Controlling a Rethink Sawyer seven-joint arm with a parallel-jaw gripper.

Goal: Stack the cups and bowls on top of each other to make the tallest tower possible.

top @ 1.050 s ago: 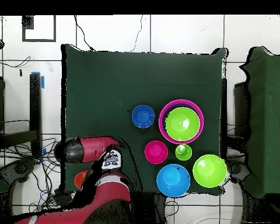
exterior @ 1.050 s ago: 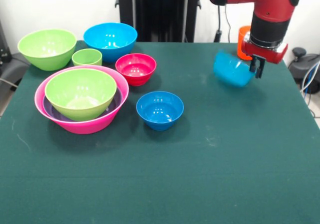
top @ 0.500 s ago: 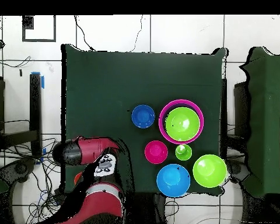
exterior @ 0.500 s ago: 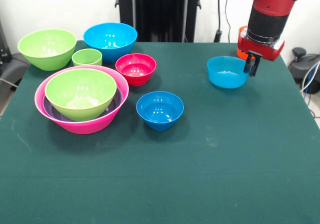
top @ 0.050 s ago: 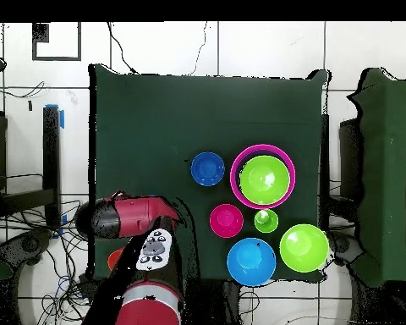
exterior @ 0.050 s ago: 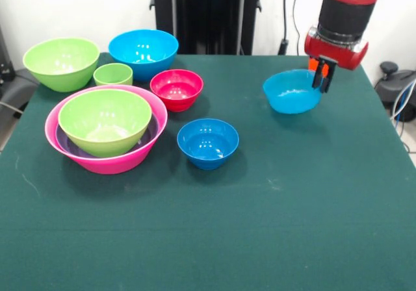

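The teal bowl [exterior @ 0.050 s ago: 292, 91] is seen upright at the far right part of the table [exterior @ 0.050 s ago: 312, 206], well apart from the other bowls. The gripper [exterior @ 0.050 s ago: 322, 75] is placed at its right rim, and its dark fingers [exterior @ 0.050 s ago: 318, 76] appear to be pinched on that rim, one inside and one outside; the gap between them is narrow. Whether the bowl rests on the cloth or is carried just above it cannot be told with certainty, although a shadow is seen under it. A small orange piece, probably the orange cup [exterior @ 0.050 s ago: 313, 62], is partly hidden behind the gripper.

On the left, a lime-green bowl [exterior @ 0.050 s ago: 104, 121] is nested inside the purple bowl [exterior @ 0.050 s ago: 65, 139], which sits in the huge pink bowl [exterior @ 0.050 s ago: 116, 162]. The small blue bowl [exterior @ 0.050 s ago: 208, 142] stands just beside this nest, and the red bowl [exterior @ 0.050 s ago: 176, 88], the lime-green cup [exterior @ 0.050 s ago: 113, 75], the large blue bowl [exterior @ 0.050 s ago: 143, 52] and a second lime-green bowl [exterior @ 0.050 s ago: 61, 62] are placed behind it.

Several risks are judged from here. The bowl is held by one edge only, so it may tilt or slip out when it is moved. If it is carried low toward the nest, the small blue bowl or the red bowl could be pushed. The orange cup close behind the gripper may also be knocked over. If the bowl is released off-centre, it may sit crooked and weaken the tower.
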